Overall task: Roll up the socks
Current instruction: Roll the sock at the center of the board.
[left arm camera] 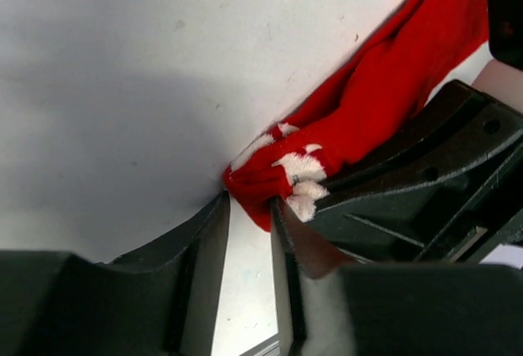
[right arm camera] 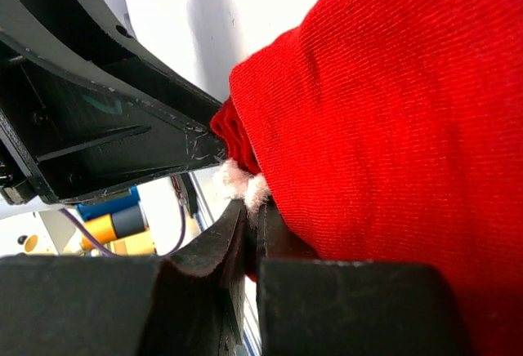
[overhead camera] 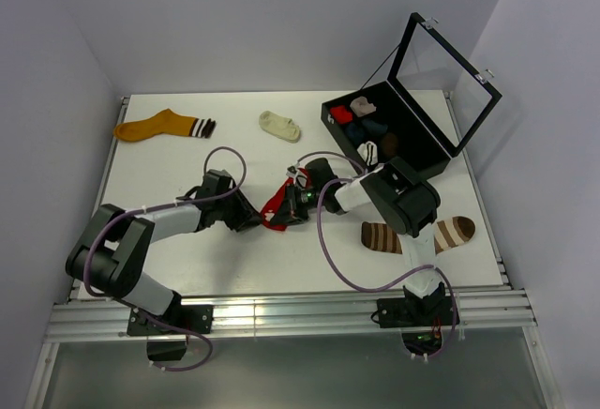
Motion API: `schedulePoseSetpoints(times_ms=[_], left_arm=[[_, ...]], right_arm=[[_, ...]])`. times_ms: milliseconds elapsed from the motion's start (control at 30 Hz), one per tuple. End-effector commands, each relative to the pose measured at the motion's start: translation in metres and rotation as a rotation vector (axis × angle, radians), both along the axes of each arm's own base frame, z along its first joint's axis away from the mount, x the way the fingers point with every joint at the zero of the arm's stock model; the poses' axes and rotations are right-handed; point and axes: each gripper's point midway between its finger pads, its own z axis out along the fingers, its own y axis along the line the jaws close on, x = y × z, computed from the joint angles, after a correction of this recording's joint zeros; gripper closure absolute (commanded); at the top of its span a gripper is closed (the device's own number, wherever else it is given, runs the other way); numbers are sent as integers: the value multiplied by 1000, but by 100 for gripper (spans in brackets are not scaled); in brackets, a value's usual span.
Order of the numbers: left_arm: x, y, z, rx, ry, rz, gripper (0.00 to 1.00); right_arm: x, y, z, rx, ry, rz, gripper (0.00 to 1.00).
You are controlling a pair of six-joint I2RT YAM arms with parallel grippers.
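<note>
Right wrist, end effector [right arm camera: 249,213] pinching red sock [right arm camera: 392,127]

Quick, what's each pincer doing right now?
Left pincer: partly open, end of the red sock between its tips, not clamped.
Right pincer: shut on the red sock.

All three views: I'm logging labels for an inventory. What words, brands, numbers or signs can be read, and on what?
No text can be read in any view.
The white patches on the red sock are fuzzy marks, not letters.
The black box shows no label.
</note>
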Motion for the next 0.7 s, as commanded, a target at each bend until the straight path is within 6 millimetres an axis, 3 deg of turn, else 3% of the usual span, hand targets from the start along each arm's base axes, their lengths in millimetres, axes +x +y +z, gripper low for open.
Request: schedulePoseSetpoints(times_ms=[0,100,333,467,533,633,667], left_arm=[[-15,31,-40,196,122,57,67],[-21,38,-51,245,179,63,71],[-27,46,-63,312,252,64,82],[-24,45,-63,327,265,42,83],[-20,44,-61,336,260,32,83],[-14,42,-57,341,252,15,83],[-13,42,-57,342,253,12,83]], right_arm=[[5,-8,-24,-84,17,-37,100],[7,-8,-22,-94,-1,-39,95],[11,-15,-13,-200,-111,-16,65],[17,-19,7,-284,-288,-1,53],[22,-31,7,-375,-355,-24,50],[26,-39,27,-444,-505,-28,49],[37,-48,35,-502,-588,-63,49]])
